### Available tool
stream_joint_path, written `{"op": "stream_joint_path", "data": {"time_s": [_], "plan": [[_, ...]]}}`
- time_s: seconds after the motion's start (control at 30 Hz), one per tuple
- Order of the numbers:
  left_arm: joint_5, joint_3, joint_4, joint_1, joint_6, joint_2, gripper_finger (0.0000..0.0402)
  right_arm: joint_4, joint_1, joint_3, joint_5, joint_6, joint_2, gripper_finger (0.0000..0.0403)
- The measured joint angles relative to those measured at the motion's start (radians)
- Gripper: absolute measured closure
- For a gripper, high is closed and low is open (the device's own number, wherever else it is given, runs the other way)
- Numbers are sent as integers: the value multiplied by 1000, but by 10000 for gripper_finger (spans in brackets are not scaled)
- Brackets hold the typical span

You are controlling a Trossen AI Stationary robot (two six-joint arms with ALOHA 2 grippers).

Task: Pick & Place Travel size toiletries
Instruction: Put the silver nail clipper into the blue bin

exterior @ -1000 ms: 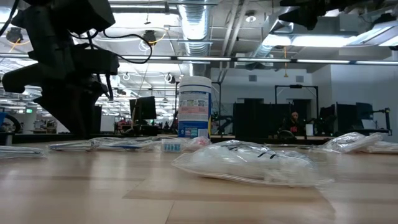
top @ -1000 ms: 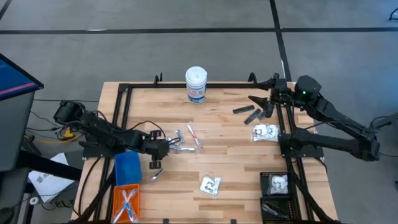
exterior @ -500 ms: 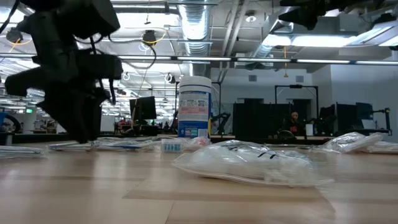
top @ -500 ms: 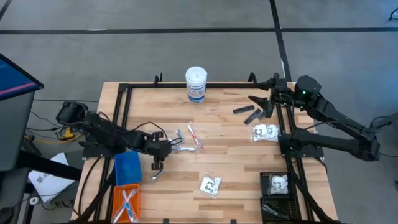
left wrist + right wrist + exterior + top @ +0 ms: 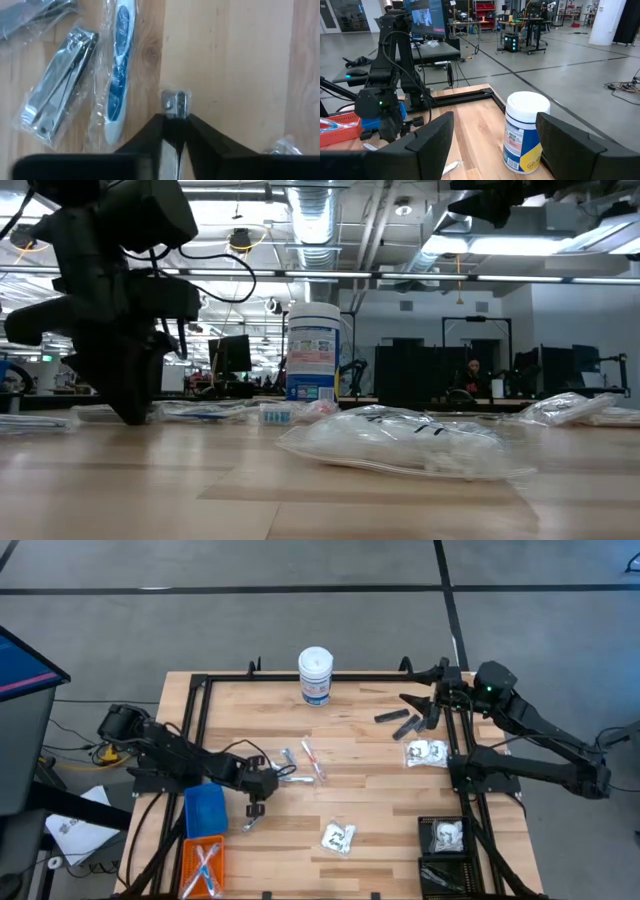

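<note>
The left arm reaches low across the table, its left gripper (image 5: 254, 809) pointing down at the board with the fingers (image 5: 200, 142) drawn close together. The right arm rests at the far right edge, its right gripper (image 5: 418, 698) spread wide, holding nothing.

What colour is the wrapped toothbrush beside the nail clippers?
White with blue, clearest in the left wrist view: toothbrush, nail clippers.
</note>
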Motion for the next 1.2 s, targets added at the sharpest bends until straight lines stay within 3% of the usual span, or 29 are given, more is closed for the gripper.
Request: {"op": "stream_joint_path", "data": {"time_s": [0.1,0.43,0.63,0.93,1.07,1.2], "plan": [[0,-4,-15,0,-67,-35,380,0,0,0,0,0,0,127],[-17,134,-242,-3,-384,-239,380,15,0,0,0,-8,0,127],[152,222,-469,-37,-704,-336,380,15,0,0,0,-16,0,127],[263,294,-817,-277,-1351,-431,380,22,-3,0,0,-27,0,127],[226,292,-919,-413,-1586,-393,381,23,-3,0,0,-27,0,127],[136,292,-923,-483,-1687,-311,379,26,-3,0,0,-27,0,127]]}}
